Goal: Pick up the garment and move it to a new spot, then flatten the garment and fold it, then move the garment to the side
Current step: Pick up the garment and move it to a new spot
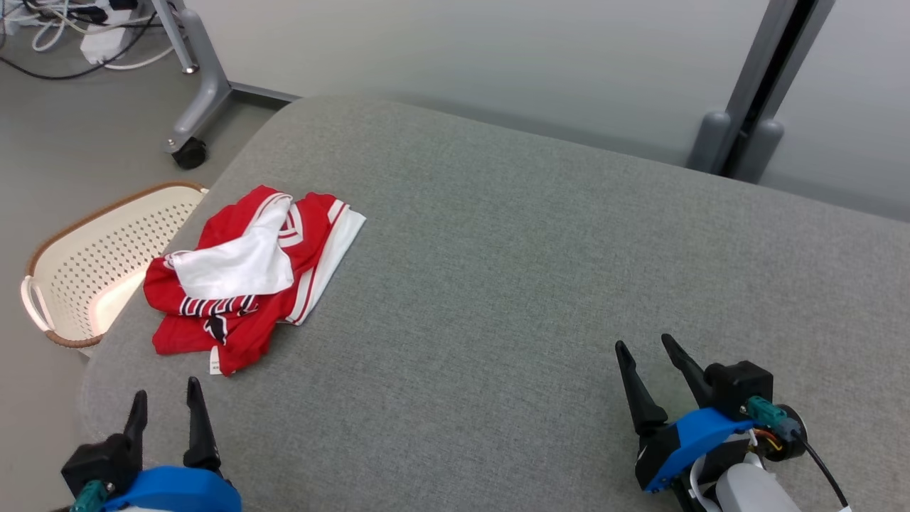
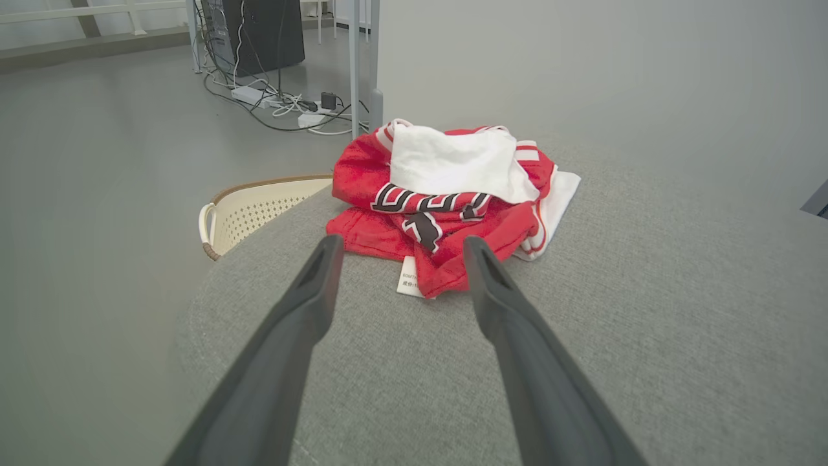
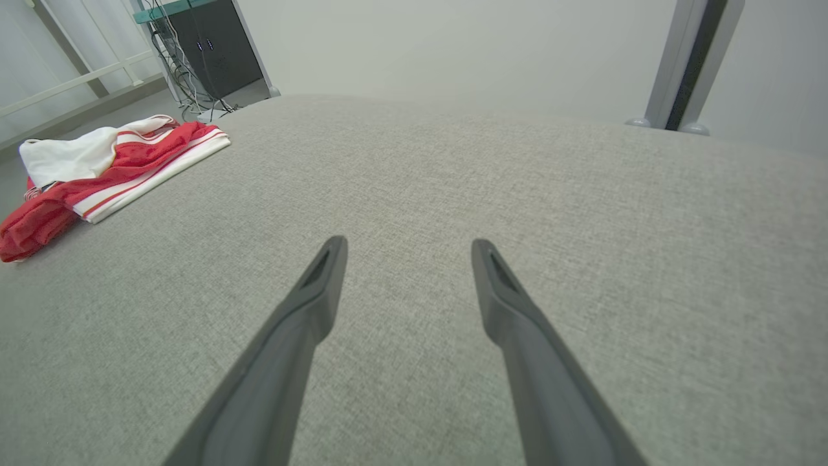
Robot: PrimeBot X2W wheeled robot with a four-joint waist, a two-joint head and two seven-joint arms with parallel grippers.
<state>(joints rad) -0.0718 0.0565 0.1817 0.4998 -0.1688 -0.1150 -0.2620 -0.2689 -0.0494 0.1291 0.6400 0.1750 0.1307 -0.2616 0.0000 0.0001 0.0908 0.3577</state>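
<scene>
Crumpled red-and-white garment (image 1: 249, 274) lies near the left edge of the padded counter (image 1: 533, 249). Left gripper (image 1: 166, 388) and right gripper (image 1: 645, 341) hover spread, empty. Pickup seems not begun; next, the left should reach forward.

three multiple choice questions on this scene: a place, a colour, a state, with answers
1. Where on the grey fabric-covered table does the crumpled red and white cloth garment lie?
A. near its left edge
B. at its centre
C. near its right edge

2. What colour is the perforated plastic basket beside the table?
A. blue
B. cream with a brown rim
C. black

3. How do the left tool and right tool stand?
A. both shut
B. left shut on the garment
C. both open and empty

1 A: it lies by the left edge, near the basket.
2 B: cream wall, brown rim.
3 C: fingers spread, nothing between.
</scene>
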